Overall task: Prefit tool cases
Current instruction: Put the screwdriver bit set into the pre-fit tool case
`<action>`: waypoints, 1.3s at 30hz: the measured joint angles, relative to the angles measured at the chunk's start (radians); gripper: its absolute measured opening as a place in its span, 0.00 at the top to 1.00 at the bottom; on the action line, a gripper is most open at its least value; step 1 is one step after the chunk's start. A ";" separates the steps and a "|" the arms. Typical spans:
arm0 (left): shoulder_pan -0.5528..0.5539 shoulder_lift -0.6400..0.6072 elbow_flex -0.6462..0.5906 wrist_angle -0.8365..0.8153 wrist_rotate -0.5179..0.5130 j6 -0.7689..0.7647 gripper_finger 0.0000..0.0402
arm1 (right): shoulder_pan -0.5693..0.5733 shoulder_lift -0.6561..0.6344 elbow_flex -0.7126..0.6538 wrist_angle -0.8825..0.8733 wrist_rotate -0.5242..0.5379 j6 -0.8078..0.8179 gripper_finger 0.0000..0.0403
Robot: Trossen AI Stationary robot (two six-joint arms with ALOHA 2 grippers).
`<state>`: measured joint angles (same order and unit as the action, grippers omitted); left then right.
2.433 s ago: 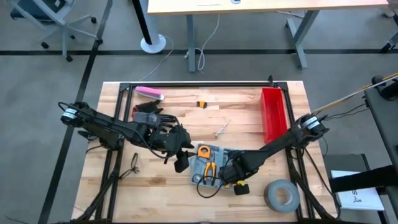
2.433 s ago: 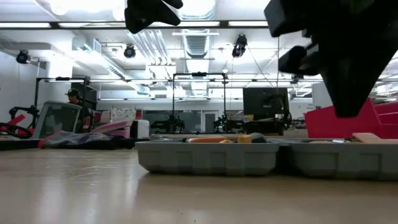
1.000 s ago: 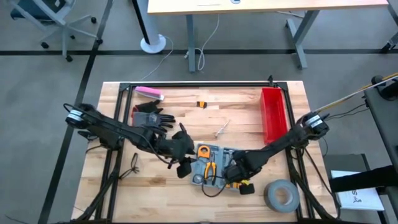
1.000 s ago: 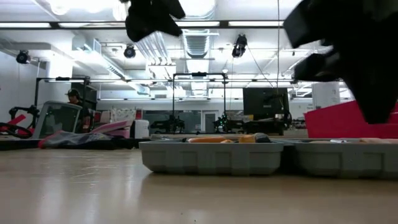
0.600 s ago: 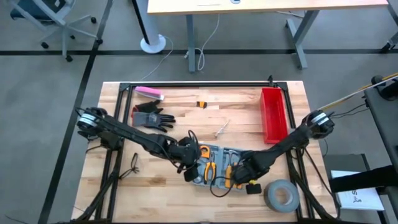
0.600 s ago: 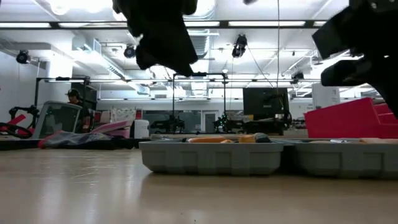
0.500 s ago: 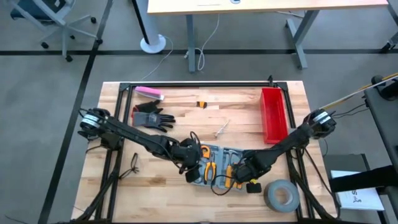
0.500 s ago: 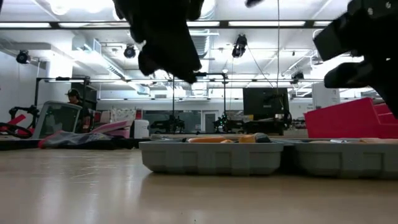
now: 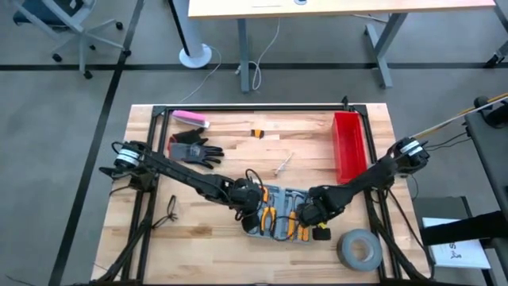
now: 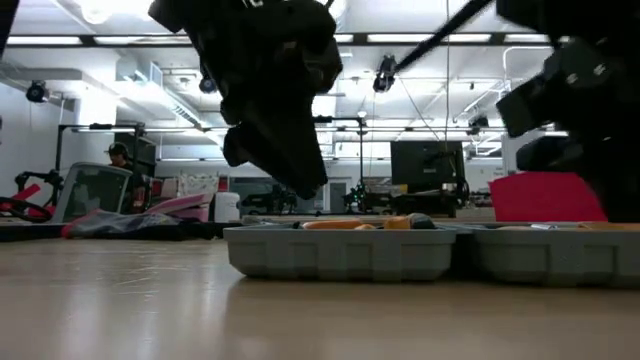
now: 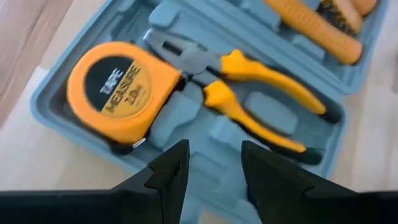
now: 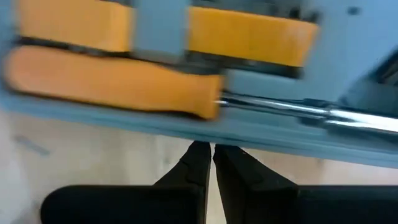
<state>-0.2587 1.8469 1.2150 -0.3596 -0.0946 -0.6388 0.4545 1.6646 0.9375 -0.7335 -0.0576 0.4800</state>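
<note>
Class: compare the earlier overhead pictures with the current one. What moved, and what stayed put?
The left gripper came down, ending over the open tool case, jaws open and empty. The right gripper shifted slightly along the case's right side, shut. Case, red bin and tape roll stayed.

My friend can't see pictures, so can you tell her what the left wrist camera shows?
The left gripper, its two dark fingers open and empty, hangs over an open grey-blue tool case on the wooden table. In the case's slots lie a round yellow tape measure, yellow-handled pliers and part of a yellow hammer handle.
</note>
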 joint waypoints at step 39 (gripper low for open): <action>0.009 -0.028 -0.082 0.000 -0.068 -0.008 0.62 | -0.079 0.015 0.230 -0.066 -0.010 -0.125 0.98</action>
<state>-0.2501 1.8187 1.1332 -0.3593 -0.1623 -0.6466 0.3753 1.6799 1.1674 -0.7995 -0.0681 0.3546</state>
